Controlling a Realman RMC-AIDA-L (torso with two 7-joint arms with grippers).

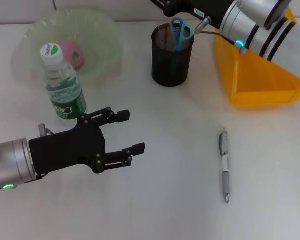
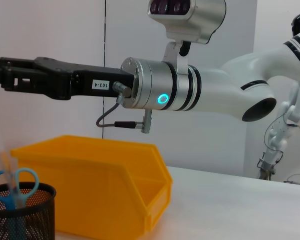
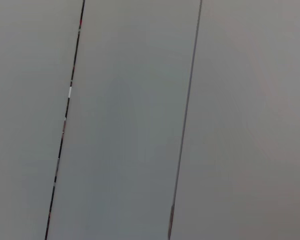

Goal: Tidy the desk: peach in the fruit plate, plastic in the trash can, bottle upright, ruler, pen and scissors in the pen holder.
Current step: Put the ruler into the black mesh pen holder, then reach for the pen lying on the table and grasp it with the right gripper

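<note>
From the head view, the left gripper [image 1: 132, 132] hovers with jaws wide beside the upright bottle [image 1: 62, 84]; the peach [image 1: 71, 53] lies in the fruit plate [image 1: 102, 35], and the pen [image 1: 225, 165] lies on the desk [image 1: 170, 200]. The right gripper reaches above the pen holder [image 1: 172, 55], its jaws out of sight. Only the left wrist view shows the scissors [image 2: 12, 186] against the yellow bin [image 2: 119, 185].
</note>
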